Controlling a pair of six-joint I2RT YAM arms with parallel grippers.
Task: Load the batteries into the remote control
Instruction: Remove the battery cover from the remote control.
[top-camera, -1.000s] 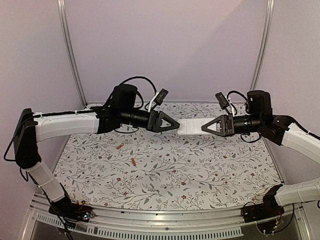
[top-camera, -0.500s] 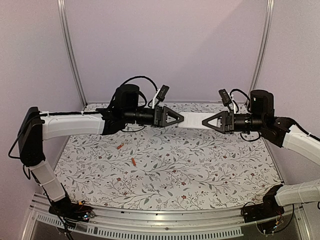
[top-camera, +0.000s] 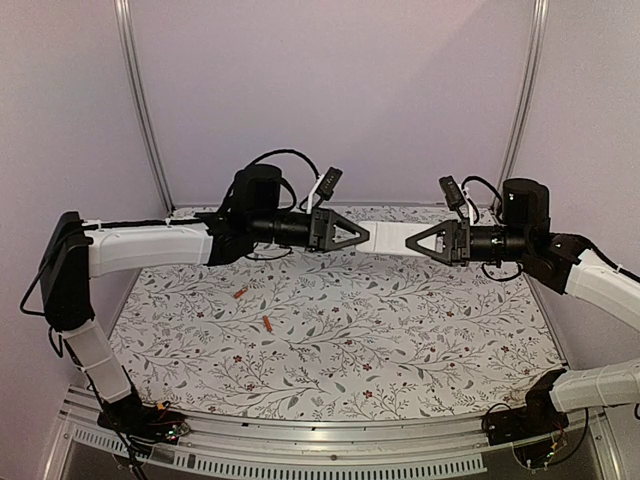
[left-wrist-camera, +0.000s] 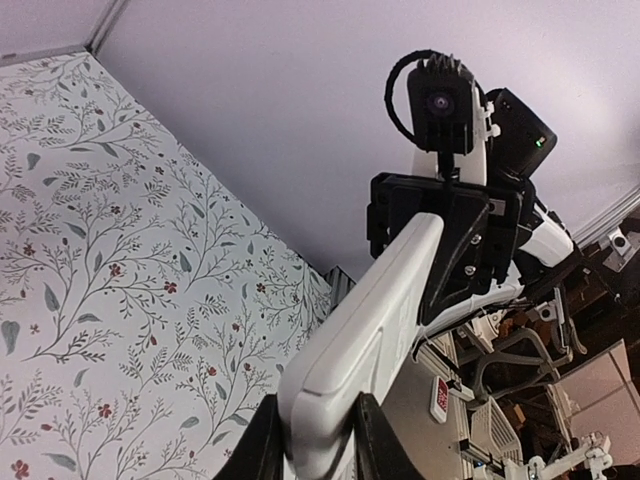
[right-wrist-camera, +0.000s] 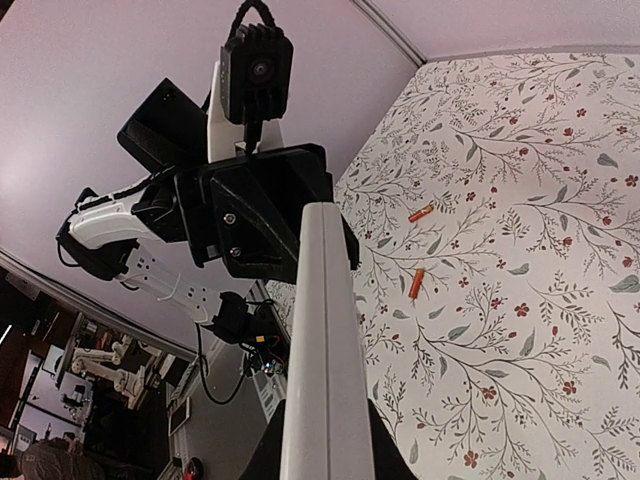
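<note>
The left claw (top-camera: 364, 236) is clamped on the nine o'clock end of the remote (top-camera: 388, 238). In the left wrist view its dark fingers (left-wrist-camera: 258, 455) press on either side of the white body at the bottom edge. The right claw (top-camera: 409, 241) is clamped on the three o'clock end in the same way, and in the right wrist view it squeezes the remote from both sides. The two claws point straight at each other, tips near but apart, with a short stretch of the remote bare between them.

The remote lies roughly level, lifted clear above the flower-patterned counter (top-camera: 420, 340), over the counter's twelve o'clock side in the top view. The faces that show are plain white. In the left wrist view a thin seam crosses the body close to the left claw's end.

Two orange batteries lie flat on the counter, down at about seven o'clock from the left claw. The first battery (top-camera: 240, 293) sits nearer the nine o'clock edge. The second battery (top-camera: 267, 323) is close by at about five o'clock from it, and they do not touch. Neither claw is near them.
</note>
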